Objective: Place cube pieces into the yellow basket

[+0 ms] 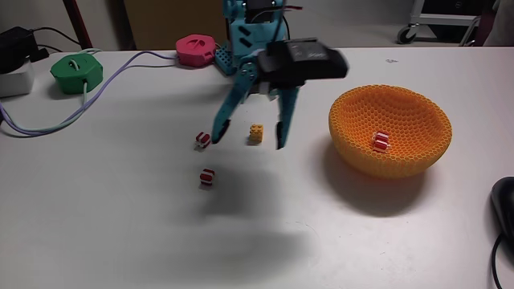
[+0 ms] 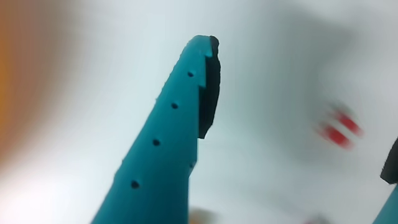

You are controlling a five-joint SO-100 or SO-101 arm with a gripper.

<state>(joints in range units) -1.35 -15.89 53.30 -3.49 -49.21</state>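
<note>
In the fixed view the jaws hang spread and empty over the desk, appearing to straddle the yellow cube.

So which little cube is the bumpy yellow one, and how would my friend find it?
Start at the big orange-yellow honeycomb plastic basket on the right of the white table in the fixed view. Look left to the teal robot gripper with its fingers spread wide. The small yellow-orange studded cube appears on the table between them; the nearby cubes are red-and-white striped instead.

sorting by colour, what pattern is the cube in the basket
Red-and-white stripes on the cube, clearest in the fixed view.
</note>
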